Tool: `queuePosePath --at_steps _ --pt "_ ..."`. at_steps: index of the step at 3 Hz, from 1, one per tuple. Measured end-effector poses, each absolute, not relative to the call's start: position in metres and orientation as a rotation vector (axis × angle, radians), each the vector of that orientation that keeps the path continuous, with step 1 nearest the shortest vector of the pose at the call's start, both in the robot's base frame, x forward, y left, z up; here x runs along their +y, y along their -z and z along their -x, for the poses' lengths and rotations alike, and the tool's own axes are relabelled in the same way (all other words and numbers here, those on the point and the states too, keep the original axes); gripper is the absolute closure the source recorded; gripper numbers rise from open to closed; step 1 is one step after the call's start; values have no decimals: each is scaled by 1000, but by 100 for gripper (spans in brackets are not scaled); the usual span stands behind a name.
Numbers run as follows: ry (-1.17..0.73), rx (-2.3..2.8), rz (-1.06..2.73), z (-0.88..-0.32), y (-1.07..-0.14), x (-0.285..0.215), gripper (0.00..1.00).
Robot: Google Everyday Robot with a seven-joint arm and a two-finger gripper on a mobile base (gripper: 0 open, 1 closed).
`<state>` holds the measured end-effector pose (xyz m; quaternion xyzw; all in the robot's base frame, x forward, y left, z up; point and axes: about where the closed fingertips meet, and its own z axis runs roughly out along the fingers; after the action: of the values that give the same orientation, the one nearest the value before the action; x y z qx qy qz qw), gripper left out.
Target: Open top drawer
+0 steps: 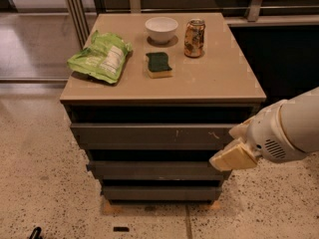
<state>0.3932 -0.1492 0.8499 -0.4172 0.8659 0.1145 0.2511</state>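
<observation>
Three drawer fronts [154, 169], one gripper [233, 158] near right end of top drawer [149, 133], opening unclear

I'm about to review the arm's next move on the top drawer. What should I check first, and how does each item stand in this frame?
1. Top drawer in view, scratched front identifiable: ok.
2. Drawer pulled out: not ok; none of its inside shows.
3. End effector at the drawer's front: ok; it is by the right end of the drawer, around its lower edge.
4. End effector touching the cabinet: cannot tell.
5. Chip bag, bowl, sponge and can set back from the front edge: ok.
</observation>
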Motion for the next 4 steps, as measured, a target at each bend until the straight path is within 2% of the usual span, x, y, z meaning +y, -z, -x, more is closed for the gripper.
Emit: queuePosePath --at_steps 2,3,4 --pt "-312 2356 1135 -393 -850 -149 89" --pt "-317 2340 1055 -395 -841 -146 100" --pt "-328 2316 922 -385 -814 -137 100"
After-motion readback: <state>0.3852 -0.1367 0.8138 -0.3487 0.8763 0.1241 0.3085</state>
